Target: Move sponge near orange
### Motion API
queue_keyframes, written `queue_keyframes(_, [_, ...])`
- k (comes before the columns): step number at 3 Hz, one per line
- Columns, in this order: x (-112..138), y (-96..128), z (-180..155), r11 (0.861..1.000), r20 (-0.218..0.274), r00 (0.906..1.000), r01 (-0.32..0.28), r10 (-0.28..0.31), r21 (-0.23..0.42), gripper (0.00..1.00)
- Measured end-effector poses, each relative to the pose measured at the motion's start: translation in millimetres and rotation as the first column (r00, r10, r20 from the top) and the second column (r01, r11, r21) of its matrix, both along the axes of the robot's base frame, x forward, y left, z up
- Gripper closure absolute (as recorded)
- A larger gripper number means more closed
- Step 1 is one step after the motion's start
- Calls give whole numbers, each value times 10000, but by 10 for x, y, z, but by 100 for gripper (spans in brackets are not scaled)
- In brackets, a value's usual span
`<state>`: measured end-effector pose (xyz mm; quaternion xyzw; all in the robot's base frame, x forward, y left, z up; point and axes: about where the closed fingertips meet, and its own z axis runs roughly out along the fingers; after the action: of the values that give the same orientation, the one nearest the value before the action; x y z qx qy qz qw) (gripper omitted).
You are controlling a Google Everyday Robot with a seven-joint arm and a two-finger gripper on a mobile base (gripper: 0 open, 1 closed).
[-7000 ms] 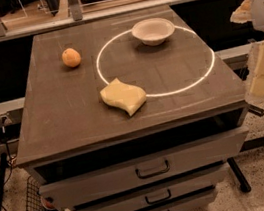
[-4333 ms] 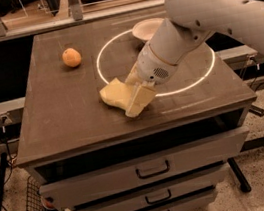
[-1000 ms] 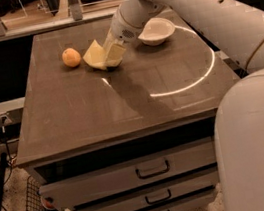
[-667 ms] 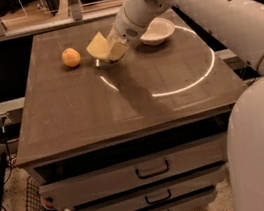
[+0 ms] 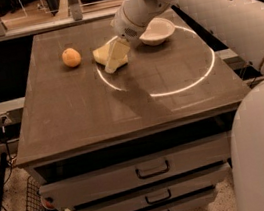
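Gripper [image 5: 113,62] low at the sponge [image 5: 102,54]; grip state cannot be told. Sponge sits at 3 o'clock of the orange [image 5: 71,57], near but apart. Judged: placement step nearly complete; next move calls for confirmed release, then a straight lift.

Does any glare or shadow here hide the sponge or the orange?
Camera view: dim, warm light; a bright ring of light glares on the table, passing beside the sponge; the arm's shadow crosses the middle of the table, clear of the orange; the gripper sits at the sponge, both readable.
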<state>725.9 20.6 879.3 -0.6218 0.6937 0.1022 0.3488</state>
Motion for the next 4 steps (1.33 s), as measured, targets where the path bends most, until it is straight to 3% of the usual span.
queue_keyframes(1, [-54, 41, -45, 9996, -244, 9996, -96, 102, 260, 0])
queue_keyframes(2, [-198, -8, 35, 9955, -389, 9988, -253, 289, 910, 0])
queue_keyframes(3, [-399, -275, 400, 9885, 127, 9994, -324, 309, 1479, 0])
queue_keyframes(4, [-556, -795, 956, 9746, 921, 9954, -456, 259, 2191, 0])
